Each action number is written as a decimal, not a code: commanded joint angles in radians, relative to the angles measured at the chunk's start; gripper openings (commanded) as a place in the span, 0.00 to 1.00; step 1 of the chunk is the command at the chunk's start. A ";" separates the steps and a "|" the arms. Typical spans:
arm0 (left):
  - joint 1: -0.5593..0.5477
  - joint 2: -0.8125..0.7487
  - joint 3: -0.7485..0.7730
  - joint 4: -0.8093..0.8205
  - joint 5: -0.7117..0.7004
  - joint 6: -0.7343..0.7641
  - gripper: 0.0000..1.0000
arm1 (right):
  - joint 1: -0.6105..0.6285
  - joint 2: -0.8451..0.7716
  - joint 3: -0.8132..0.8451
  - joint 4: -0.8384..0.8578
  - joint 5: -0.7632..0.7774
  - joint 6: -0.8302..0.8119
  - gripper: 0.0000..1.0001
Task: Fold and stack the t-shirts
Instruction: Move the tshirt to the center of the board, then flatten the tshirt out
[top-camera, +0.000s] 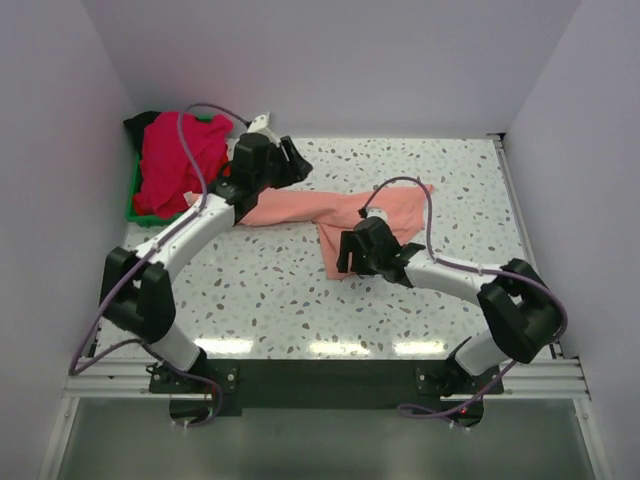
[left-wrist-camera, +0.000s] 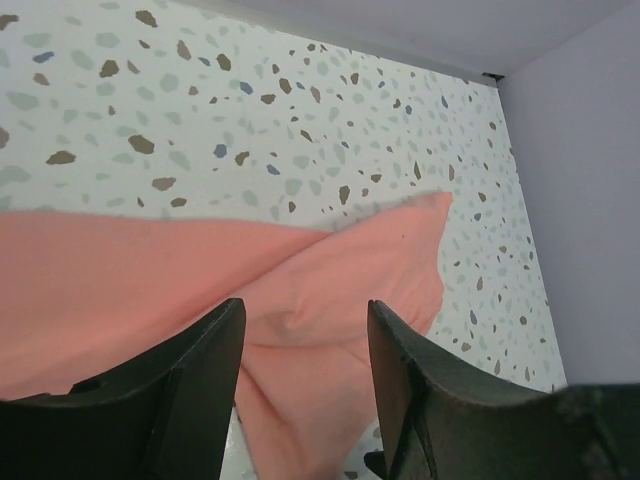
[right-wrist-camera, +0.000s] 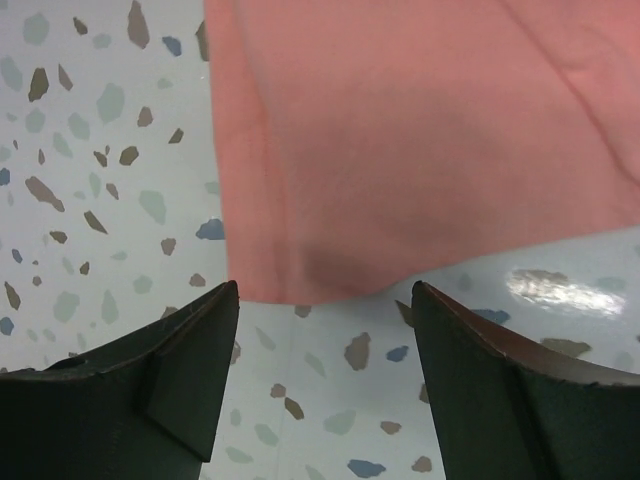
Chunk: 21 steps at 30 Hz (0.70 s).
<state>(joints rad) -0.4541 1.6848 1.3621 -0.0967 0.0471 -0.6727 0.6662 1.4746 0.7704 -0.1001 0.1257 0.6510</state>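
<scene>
Nearest the arm bases, the right hand (top-camera: 350, 255) sits low over the speckled worktop (top-camera: 450, 170). Its fingers (right-wrist-camera: 190, 360) are spread, with nothing between them. In the wrist view the near hem of the salmon-pink t-shirt (right-wrist-camera: 420, 150) lies flat just beyond the fingertips, with bare worktop under the gap.

The salmon-pink t-shirt is in the middle of the worktop, unfolded and rumpled. One part runs down toward the right hand, one reaches right and far, and a long band stretches left.

Farther back and to the left, the left hand (top-camera: 292, 160) is above the left end of that band. Its fingers (left-wrist-camera: 200, 380) are also spread and pinch nothing. Its wrist camera looks along the cloth, which shows a soft crease past the tips. The tips do not touch the cloth.

In the far left corner, against the wall, a green tray (top-camera: 133, 205) holds a heap of magenta-pink and red t-shirts (top-camera: 175, 160). A black t-shirt (top-camera: 142, 122) shows at the back edge of the heap. The salmon shirt's left end reaches the heap's edge.
</scene>
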 joint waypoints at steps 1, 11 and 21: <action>0.023 -0.154 -0.163 0.034 -0.098 -0.025 0.57 | 0.093 0.082 0.105 0.063 0.147 -0.001 0.73; 0.202 -0.387 -0.374 -0.031 -0.070 -0.013 0.58 | 0.185 0.305 0.274 -0.009 0.261 -0.053 0.68; 0.210 -0.410 -0.442 -0.029 -0.059 -0.041 0.58 | 0.205 0.365 0.305 -0.154 0.318 -0.063 0.28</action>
<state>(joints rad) -0.2489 1.3064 0.9413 -0.1436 -0.0193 -0.6964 0.8661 1.8385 1.0687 -0.1699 0.3851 0.5854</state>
